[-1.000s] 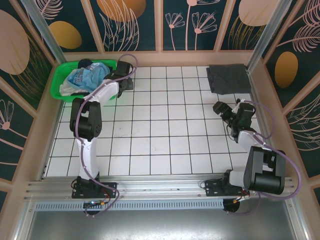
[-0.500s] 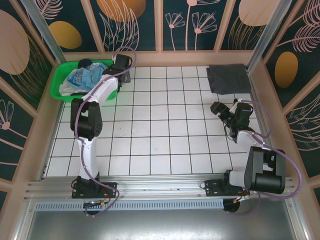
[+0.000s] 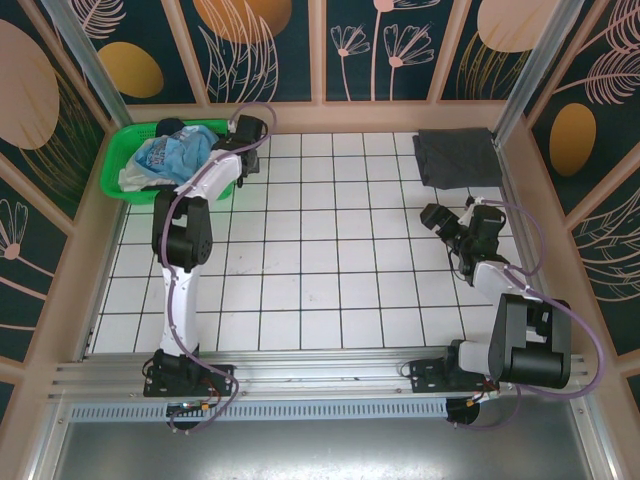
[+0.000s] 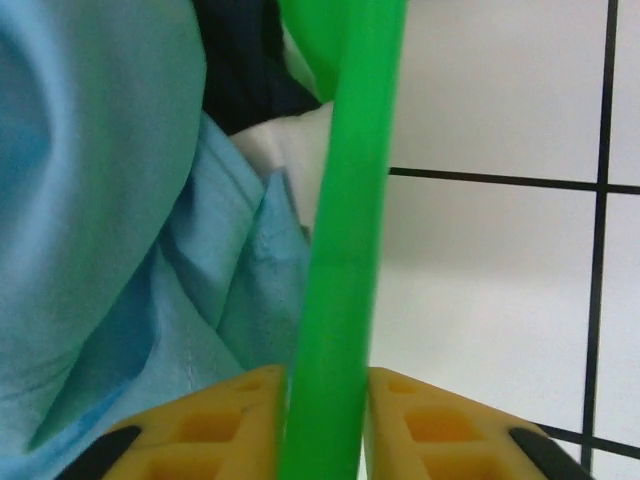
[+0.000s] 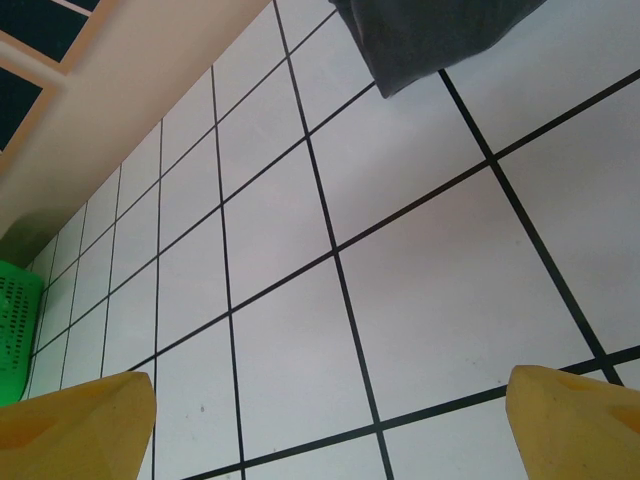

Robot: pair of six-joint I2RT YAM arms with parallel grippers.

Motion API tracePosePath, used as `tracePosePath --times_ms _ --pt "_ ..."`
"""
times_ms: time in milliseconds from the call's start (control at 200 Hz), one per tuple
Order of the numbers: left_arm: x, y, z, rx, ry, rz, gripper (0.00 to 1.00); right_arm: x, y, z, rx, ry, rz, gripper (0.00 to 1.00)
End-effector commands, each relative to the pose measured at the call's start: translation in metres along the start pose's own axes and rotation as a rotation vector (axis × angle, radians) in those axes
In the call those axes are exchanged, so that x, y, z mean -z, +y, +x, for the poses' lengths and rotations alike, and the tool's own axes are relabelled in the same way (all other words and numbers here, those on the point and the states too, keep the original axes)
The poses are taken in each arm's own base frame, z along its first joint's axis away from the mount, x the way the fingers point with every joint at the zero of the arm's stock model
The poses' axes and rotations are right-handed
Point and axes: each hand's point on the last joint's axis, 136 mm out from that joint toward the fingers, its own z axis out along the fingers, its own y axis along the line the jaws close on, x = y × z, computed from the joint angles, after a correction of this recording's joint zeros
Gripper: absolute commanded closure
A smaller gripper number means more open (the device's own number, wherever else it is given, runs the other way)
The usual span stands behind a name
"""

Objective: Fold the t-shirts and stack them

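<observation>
A light blue t-shirt [image 3: 175, 155] lies crumpled in the green basket [image 3: 122, 150] at the back left, with a bit of navy cloth [image 3: 170, 127] and white cloth [image 3: 135, 178] around it. My left gripper [image 3: 230, 142] is at the basket's right rim. In the left wrist view its yellow fingers [image 4: 215, 425] are shut on the green rim [image 4: 350, 200], with light blue t-shirt [image 4: 100, 200] to the left. A folded dark grey t-shirt [image 3: 455, 157] lies at the back right. My right gripper [image 3: 437, 215] hovers open over bare tiles [image 5: 330, 420], short of the grey t-shirt [image 5: 430, 35].
The white tiled table [image 3: 330, 250] stretches between the two arms. Patterned walls close in the back and both sides. The basket's far corner [image 5: 18, 330] shows at the left edge of the right wrist view.
My left gripper shifted slightly left at the basket's right side and closed its jaws on the green rim. The right arm has barely moved.
</observation>
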Motion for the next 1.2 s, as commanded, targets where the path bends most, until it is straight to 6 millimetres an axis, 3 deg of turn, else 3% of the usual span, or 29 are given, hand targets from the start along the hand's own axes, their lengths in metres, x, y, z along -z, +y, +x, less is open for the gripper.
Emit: tracePosePath --times_ms 0,135,215,325,425,520,606,616,651,671,796,936,1056,1196 --pt "0.016 -0.018 0.03 -0.073 0.083 0.112 0.84 0.004 0.017 -0.014 0.04 -0.045 -0.036 0.09" --pt "0.057 -0.038 0.053 -0.178 0.06 0.214 0.97 0.003 0.033 -0.015 0.054 -0.046 -0.075 0.09" --pt "0.087 -0.048 0.075 -0.239 0.041 0.297 0.99 -0.004 0.059 -0.016 0.108 -0.03 -0.118 0.09" --pt "0.117 -0.052 0.107 -0.284 0.028 0.402 0.99 -0.024 0.112 -0.008 0.222 0.026 -0.181 0.09" --pt "0.129 -0.059 0.144 -0.358 0.045 0.489 0.99 -0.044 0.164 0.006 0.3 0.09 -0.282 0.1" --pt "0.145 -0.058 0.163 -0.421 0.033 0.546 0.87 -0.065 0.21 0.032 0.391 0.169 -0.37 0.1" --pt "0.155 -0.042 0.156 -0.397 -0.041 0.501 0.77 -0.086 0.246 0.059 0.427 0.253 -0.458 0.12" --pt "0.158 -0.041 0.152 -0.389 -0.056 0.502 0.73 -0.088 0.25 0.063 0.431 0.264 -0.472 0.13" --pt "0.164 -0.034 0.147 -0.353 -0.1 0.49 0.42 -0.097 0.258 0.076 0.438 0.305 -0.495 0.15" --pt "0.17 -0.031 0.14 -0.326 -0.133 0.486 0.3 -0.102 0.263 0.082 0.445 0.323 -0.5 0.15" --pt "0.207 -0.009 0.099 -0.079 -0.277 0.474 0.02 -0.134 0.293 0.117 0.518 0.395 -0.546 0.15" --pt "0.219 0.038 0.087 0.273 -0.308 0.371 0.01 -0.166 0.315 0.146 0.605 0.459 -0.525 0.15" --pt "0.206 0.078 0.109 0.528 -0.265 0.342 0.02 -0.194 0.324 0.157 0.623 0.467 -0.507 0.19" --pt "0.186 0.119 0.139 0.697 -0.244 0.242 0.02 -0.209 0.337 0.165 0.605 0.473 -0.541 0.27"
